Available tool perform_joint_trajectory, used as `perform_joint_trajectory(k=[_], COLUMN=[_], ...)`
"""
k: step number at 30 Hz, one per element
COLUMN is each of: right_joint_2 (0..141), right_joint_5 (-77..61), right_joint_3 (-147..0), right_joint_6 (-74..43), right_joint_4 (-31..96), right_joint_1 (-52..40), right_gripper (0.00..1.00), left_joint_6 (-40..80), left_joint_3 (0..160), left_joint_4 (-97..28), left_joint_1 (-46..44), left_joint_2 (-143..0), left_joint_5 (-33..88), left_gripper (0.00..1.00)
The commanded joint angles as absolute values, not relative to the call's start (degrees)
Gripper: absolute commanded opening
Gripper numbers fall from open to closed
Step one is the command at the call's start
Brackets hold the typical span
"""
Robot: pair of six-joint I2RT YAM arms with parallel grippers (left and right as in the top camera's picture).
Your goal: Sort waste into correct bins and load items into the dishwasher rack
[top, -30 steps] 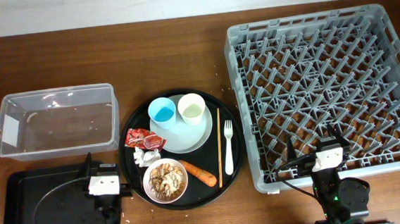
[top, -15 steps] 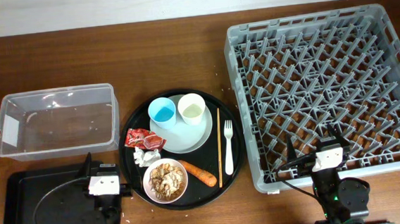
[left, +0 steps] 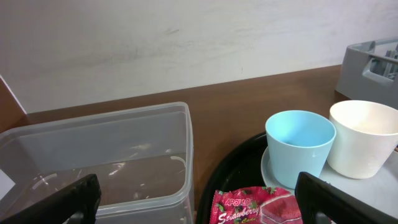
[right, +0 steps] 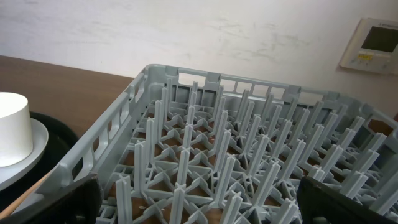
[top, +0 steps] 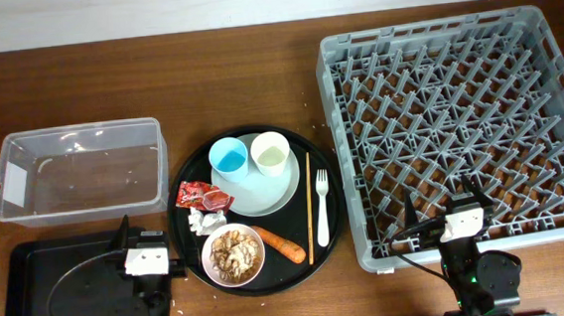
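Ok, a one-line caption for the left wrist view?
Light-blue cup and cream cup behind a red snack wrapper, clear rectangular plastic tub to their left.

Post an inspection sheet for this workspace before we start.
Surface: wooden table, with a round tray in the middle.
Job's things: blue cup and cream cup stand on the plate. The bowl of scraps, carrot, wrapper, tissue, fork and chopstick are all on the round tray. Clear tub and flat black bin at left, rack at right, all empty.
Clutter: nothing seen.
Grippers: left gripper and right gripper open, holding nothing.
Cables: black cable loops over the flat black bin.
Surroundings: white wall, with a wall panel behind the rack.
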State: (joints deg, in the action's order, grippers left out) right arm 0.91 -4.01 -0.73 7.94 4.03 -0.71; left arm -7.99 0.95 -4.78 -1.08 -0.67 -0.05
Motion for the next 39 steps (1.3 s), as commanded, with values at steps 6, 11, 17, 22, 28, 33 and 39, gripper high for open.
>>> perform_joint_trajectory(k=[6,11,17,22,28,33,39], right_joint_2=[0.5,0.5,0.5,0.8,11.8,16.8,16.8], right_joint_5=[-4.3,-4.5,-8.0,-8.0,-6.1,-5.8,-11.8], right_joint_3=[-0.3,-0.3,-2.1,-13.6,-32.9,-35.4,-35.4], right_joint_6=[8.1,8.1,3.9,3.6,3.6,3.6,3.6], right_joint_4=[4.1,4.1,3.6,14.7,27.8,27.3,26.5], right_joint_1=[-0.3,-0.4,-0.4,-0.4,-0.4,-0.4,-0.4], right_gripper=[0.99,0.99,0.99,0.99,0.99,0.99,0.99], left_joint_6=[-9.1,-9.1,-9.1,-9.1,-9.1,-9.1,-9.1], left_joint_3=[0.5,0.5,0.5,0.5,0.5,0.5,0.5], left_joint_4=[-4.8,-4.8,-4.8,-4.8,-4.8,-4.8,-2.0], left_joint_1=[-0.9,-0.9,-0.9,-0.9,-0.9,-0.9,-1.0], left_joint_2=[-0.3,-0.3,-0.3,-0.3,-0.3,-0.3,-0.3], left_joint_5=[-0.3,-0.3,-0.3,-0.3,-0.3,-0.3,0.5], left_gripper=[0.99,0.99,0.99,0.99,0.99,0.99,0.99])
